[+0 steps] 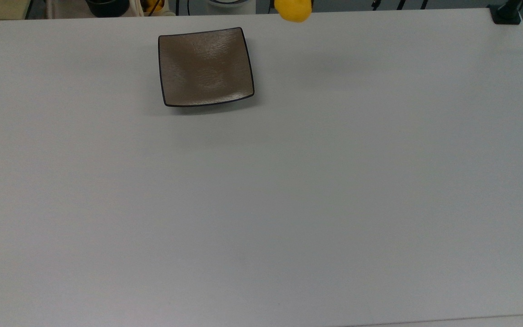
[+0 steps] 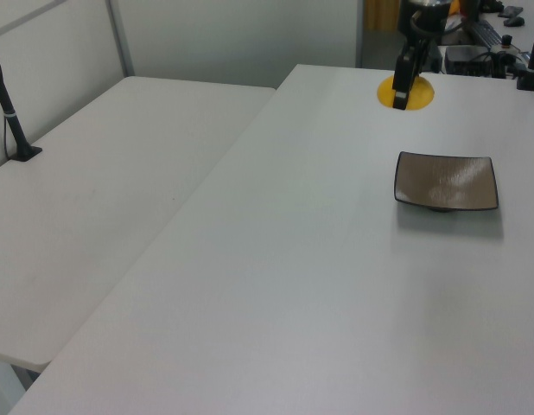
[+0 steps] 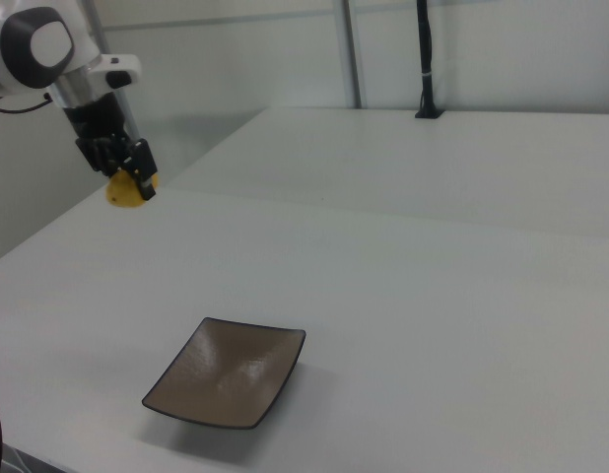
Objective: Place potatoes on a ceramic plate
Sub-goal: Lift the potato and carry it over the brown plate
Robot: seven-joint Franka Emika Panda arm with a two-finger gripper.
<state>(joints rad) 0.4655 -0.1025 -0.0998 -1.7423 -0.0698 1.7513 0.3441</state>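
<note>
The yellow-orange potato hangs in the air at the top view's upper edge, to the right of the plate. My gripper is shut on the potato, which pokes out below the black fingers. The potato is high above the table, beyond the plate in the left view. The square brown ceramic plate with its black rim lies bare on the white table; it also sits at the left view's right and low in the right view.
The white table stretches wide below and to the right of the plate. A second white table adjoins it in the left view. A black post stands at the far side in the right view. Clutter lies beyond the table's far edge.
</note>
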